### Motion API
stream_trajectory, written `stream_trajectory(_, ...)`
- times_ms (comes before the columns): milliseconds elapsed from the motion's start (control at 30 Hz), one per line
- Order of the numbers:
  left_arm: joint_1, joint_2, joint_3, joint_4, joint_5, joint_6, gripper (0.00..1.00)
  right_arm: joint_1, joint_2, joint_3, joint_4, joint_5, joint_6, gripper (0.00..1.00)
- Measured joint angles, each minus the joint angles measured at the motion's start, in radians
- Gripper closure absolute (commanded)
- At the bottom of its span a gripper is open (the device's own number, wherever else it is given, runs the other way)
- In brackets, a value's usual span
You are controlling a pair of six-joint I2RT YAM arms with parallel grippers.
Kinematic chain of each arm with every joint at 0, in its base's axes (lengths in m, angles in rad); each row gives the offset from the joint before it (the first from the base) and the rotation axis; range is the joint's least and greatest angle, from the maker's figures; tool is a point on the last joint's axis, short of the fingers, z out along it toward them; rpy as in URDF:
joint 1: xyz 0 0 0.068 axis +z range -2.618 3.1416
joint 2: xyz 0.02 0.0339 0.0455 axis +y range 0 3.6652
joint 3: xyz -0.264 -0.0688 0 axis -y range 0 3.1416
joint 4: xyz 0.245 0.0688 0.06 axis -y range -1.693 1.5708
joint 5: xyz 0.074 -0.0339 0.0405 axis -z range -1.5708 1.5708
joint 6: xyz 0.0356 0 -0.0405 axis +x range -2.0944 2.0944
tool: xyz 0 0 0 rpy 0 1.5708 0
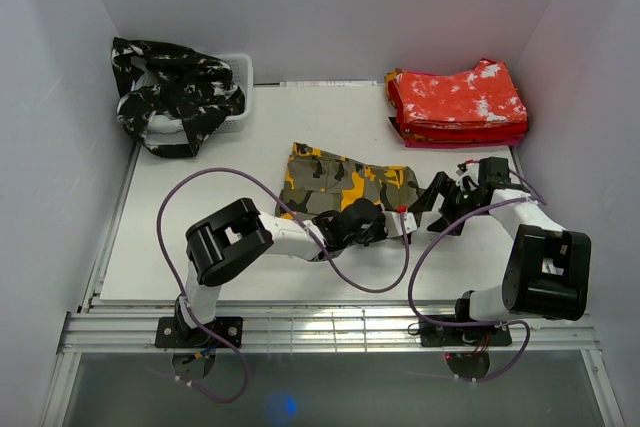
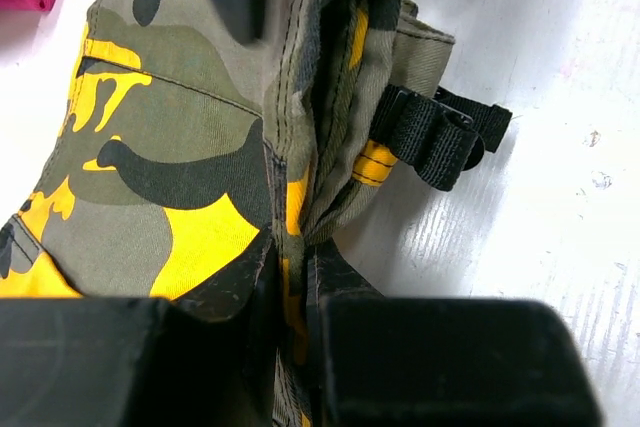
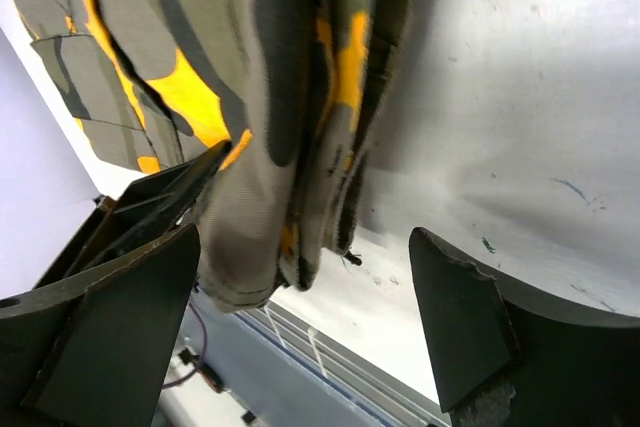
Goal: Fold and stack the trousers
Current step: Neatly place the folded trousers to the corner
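Observation:
The olive trousers (image 1: 345, 182) with orange-yellow and black patches lie folded in the middle of the table. My left gripper (image 1: 400, 219) sits at their near right corner. In the left wrist view my left gripper (image 2: 290, 287) is shut on a raised fold of the olive trousers (image 2: 170, 167), beside a black strap (image 2: 435, 137). My right gripper (image 1: 440, 199) stands just right of that corner. In the right wrist view my right gripper (image 3: 310, 317) is open, and the edge of the olive trousers (image 3: 270, 147) hangs between the fingers, close to the left finger (image 3: 130, 317).
Red-and-white trousers (image 1: 460, 102) lie folded in a stack at the back right. Black-and-white trousers (image 1: 175, 92) spill over a white basket (image 1: 240, 72) at the back left. White walls enclose the white table (image 1: 200, 197) on three sides.

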State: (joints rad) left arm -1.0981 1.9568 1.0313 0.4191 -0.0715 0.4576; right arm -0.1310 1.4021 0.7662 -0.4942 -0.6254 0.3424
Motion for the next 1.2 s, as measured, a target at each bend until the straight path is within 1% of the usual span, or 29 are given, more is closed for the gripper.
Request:
stream_trajectory(167,0.009,0.0,0.011,-0.016,0.016,-0.027,1.0,0.0,0.006,-0.097,0.092,-0.027,0.063,0.1)
stream_trajectory(400,0.013,0.0,0.017,-0.027,0.035,-0.06,1.0,0.011,0.019,-0.207,0.336,-0.074,0.19,0.1)
stream_trajectory(633,0.02,0.001,0.048,-0.069,0.039,-0.095,1.0,0.048,0.038,-0.251,0.533,-0.083,0.337,0.0)
stream_trajectory(667,0.022,0.003,0.058,-0.079,0.039,-0.102,1.0,0.049,0.038,-0.257,0.55,-0.082,0.36,0.04)
stream_trajectory(767,0.024,0.017,0.095,-0.103,0.038,-0.122,1.0,0.049,0.029,-0.275,0.579,-0.06,0.417,0.07)
stream_trajectory(900,0.029,0.055,0.147,-0.131,0.032,-0.146,1.0,0.05,-0.018,-0.296,0.57,-0.002,0.479,0.11)
stream_trajectory(967,0.029,0.069,0.163,-0.136,0.032,-0.154,1.0,0.051,-0.043,-0.305,0.57,0.025,0.498,0.17)
stream_trajectory(1000,0.029,0.071,0.165,-0.138,0.032,-0.157,1.0,0.053,-0.051,-0.306,0.568,0.037,0.509,0.23)
stream_trajectory(1067,0.029,0.073,0.174,-0.148,0.031,-0.162,1.0,0.053,-0.056,-0.306,0.568,0.053,0.521,0.3)
stream_trajectory(1100,0.029,0.075,0.177,-0.151,0.031,-0.164,1.0,0.053,-0.055,-0.306,0.567,0.059,0.526,0.37)
stream_trajectory(1200,0.03,0.078,0.18,-0.154,0.031,-0.171,1.0,0.054,-0.053,-0.309,0.568,0.068,0.544,0.44)
